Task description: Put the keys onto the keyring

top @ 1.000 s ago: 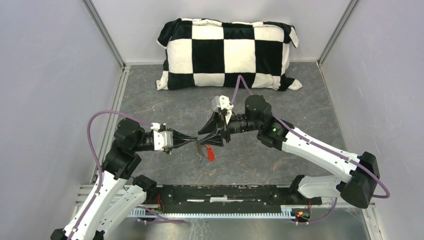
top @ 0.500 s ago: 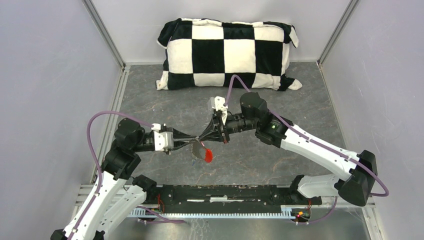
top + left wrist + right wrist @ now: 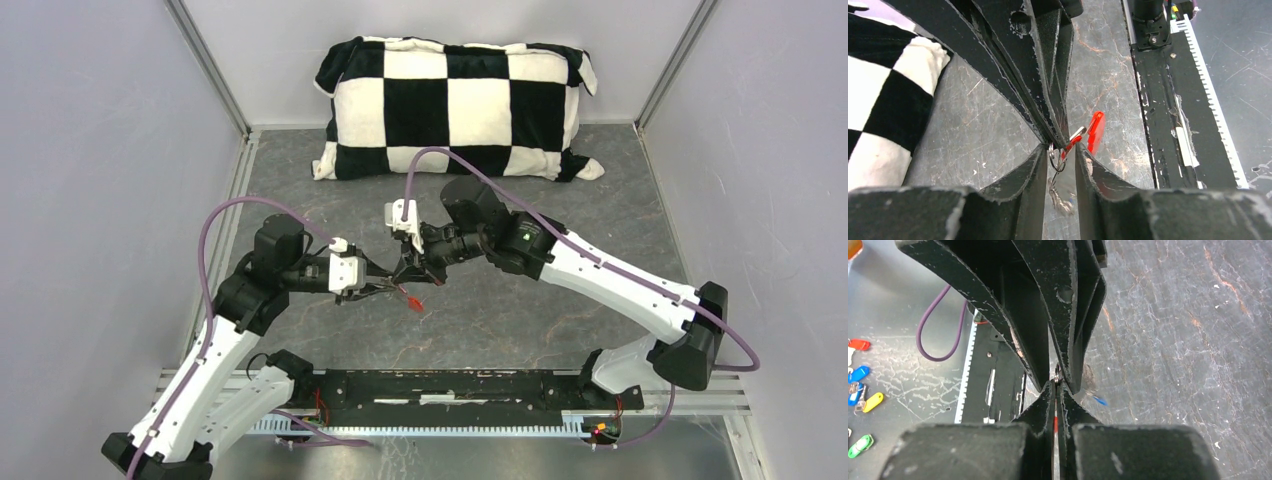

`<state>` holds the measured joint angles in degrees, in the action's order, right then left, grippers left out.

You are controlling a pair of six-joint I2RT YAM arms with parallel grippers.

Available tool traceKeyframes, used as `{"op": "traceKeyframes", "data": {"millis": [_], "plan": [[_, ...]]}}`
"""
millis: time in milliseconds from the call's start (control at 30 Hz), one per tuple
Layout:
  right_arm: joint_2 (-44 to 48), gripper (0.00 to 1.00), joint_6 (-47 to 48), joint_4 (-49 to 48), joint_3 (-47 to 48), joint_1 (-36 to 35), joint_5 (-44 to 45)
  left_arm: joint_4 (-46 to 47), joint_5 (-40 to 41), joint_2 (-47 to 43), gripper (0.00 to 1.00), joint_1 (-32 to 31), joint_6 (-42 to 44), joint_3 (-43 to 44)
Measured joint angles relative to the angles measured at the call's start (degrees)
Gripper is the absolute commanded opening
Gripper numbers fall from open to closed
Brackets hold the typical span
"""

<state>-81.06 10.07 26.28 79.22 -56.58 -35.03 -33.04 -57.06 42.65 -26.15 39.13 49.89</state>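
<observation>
A thin metal keyring sits between my two grippers above the grey floor. A red tag and blurred silver keys hang from it. The red tag also shows in the top view. My right gripper is shut on the keyring, with a blue tag dangling beyond it. My left gripper meets it tip to tip, jaws slightly apart, with the ring in the gap against one finger. In the top view the left gripper and right gripper touch.
A black-and-white checkered pillow lies at the back. The black base rail runs along the near edge. Several loose coloured key tags, one of them yellow, lie beyond the rail. Grey walls stand on both sides.
The right gripper went from open to shut on the keyring. Both grippers moved down a little. The red tag swung up and now hangs just under them.
</observation>
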Motion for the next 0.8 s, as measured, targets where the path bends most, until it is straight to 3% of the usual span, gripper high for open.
{"op": "traceKeyframes", "data": {"millis": [567, 800], "plan": [[-7.5, 0.00, 7.1, 17.3, 13.5, -4.2, 5.6, -10.2, -0.5, 0.5, 0.27, 0.0, 10.4, 2.6], [-9.2, 0.00, 8.3, 20.9, 16.5, -5.0, 7.1, -11.5, -0.5, 1.1, 0.14, 0.0, 12.8, 3.0]]}}
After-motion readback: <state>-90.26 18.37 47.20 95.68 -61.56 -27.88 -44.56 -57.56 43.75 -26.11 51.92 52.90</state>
